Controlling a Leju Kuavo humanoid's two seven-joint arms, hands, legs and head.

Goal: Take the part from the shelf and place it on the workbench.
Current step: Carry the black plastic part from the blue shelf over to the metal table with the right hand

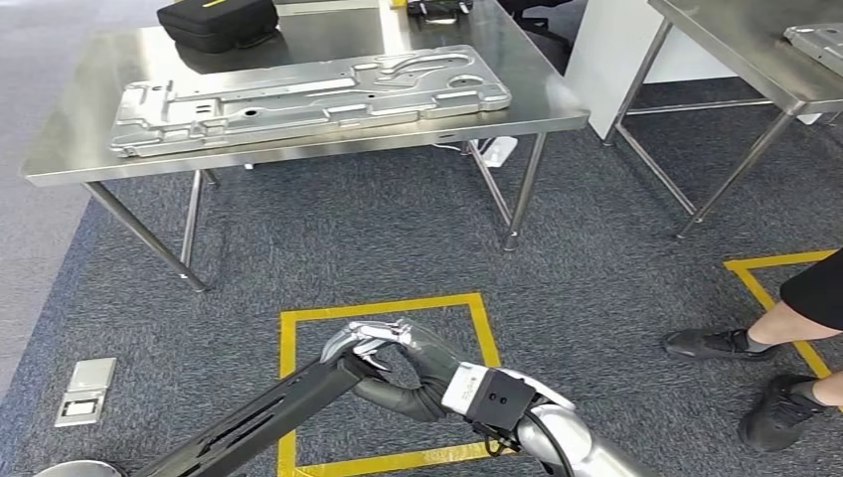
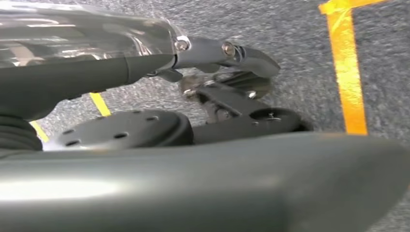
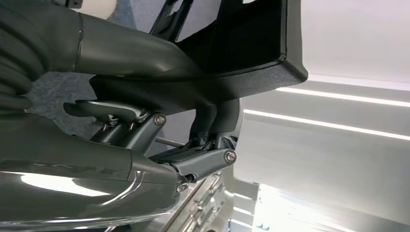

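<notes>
The part (image 1: 253,417) is a long black bar that slants from the picture's lower left up to my right hand (image 1: 398,370). That hand grips its upper end, high over the carpet inside a yellow tape square (image 1: 383,304). In the right wrist view the thumb and fingers (image 3: 203,159) clamp the part's black edge (image 3: 251,53). The steel workbench (image 1: 552,104) stands ahead, beyond the square. My left hand (image 2: 227,82) hangs over the carpet with its fingers bent; what it holds, if anything, is unclear.
A large stamped metal panel (image 1: 308,99) and a black case (image 1: 219,22) lie on the workbench. A second steel table (image 1: 736,40) stands at the right. A person's legs and black shoes (image 1: 756,343) are at the right edge. A floor socket (image 1: 84,390) sits at the left.
</notes>
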